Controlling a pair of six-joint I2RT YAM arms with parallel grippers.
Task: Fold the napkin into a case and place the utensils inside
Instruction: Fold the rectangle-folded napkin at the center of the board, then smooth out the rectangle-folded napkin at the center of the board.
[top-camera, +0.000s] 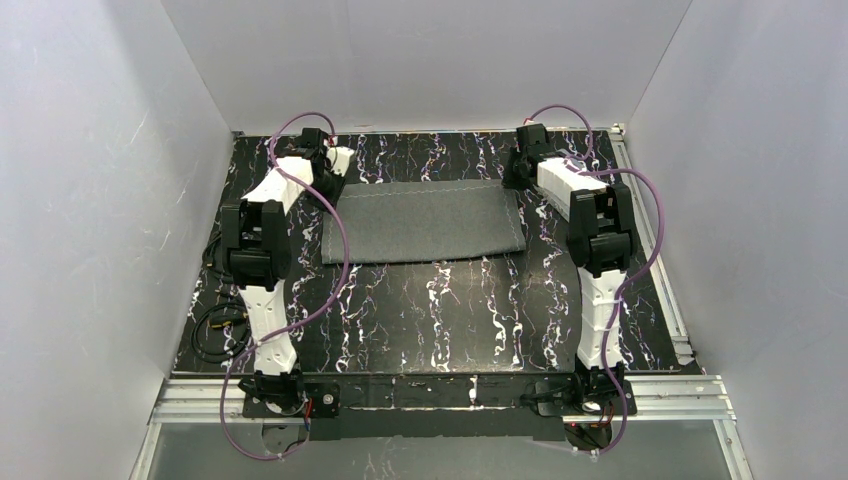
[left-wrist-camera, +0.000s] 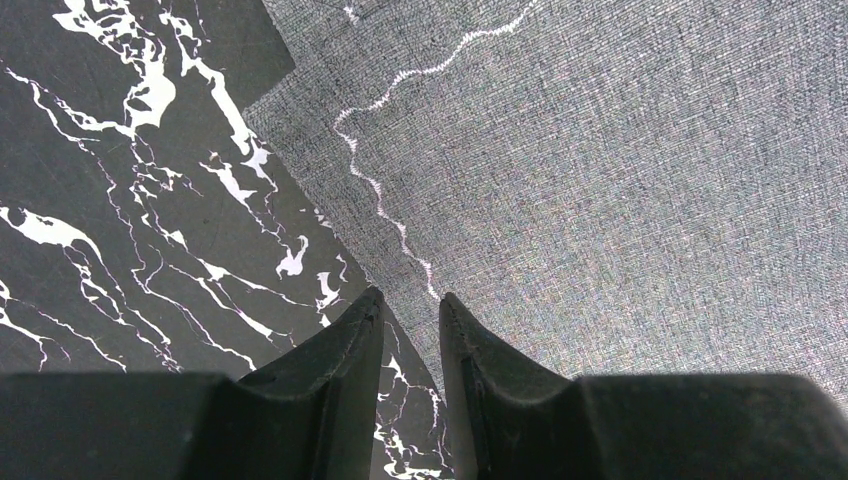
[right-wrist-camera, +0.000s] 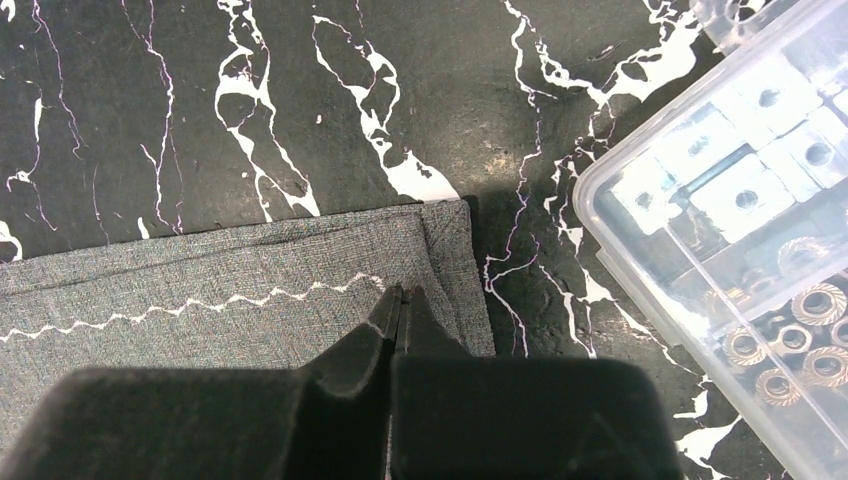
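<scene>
The dark grey napkin (top-camera: 425, 220) lies flat as a wide rectangle at the far middle of the marble table, its pale stitched line along the far edge. My left gripper (top-camera: 337, 180) is at the cloth's far left corner. In the left wrist view its jaws (left-wrist-camera: 410, 297) stand slightly apart astride the napkin (left-wrist-camera: 600, 150) edge, with table showing in the gap. My right gripper (top-camera: 517, 180) is at the far right corner. Seen from the right wrist, this gripper (right-wrist-camera: 402, 290) has its tips pressed together on the napkin (right-wrist-camera: 230, 270) beside the stitching. The utensils are out of view.
A clear plastic compartment box (right-wrist-camera: 740, 180) of nuts and small metal parts sits just right of the napkin's corner. Black cables (top-camera: 215, 330) lie at the table's left edge. White walls close in the table on three sides.
</scene>
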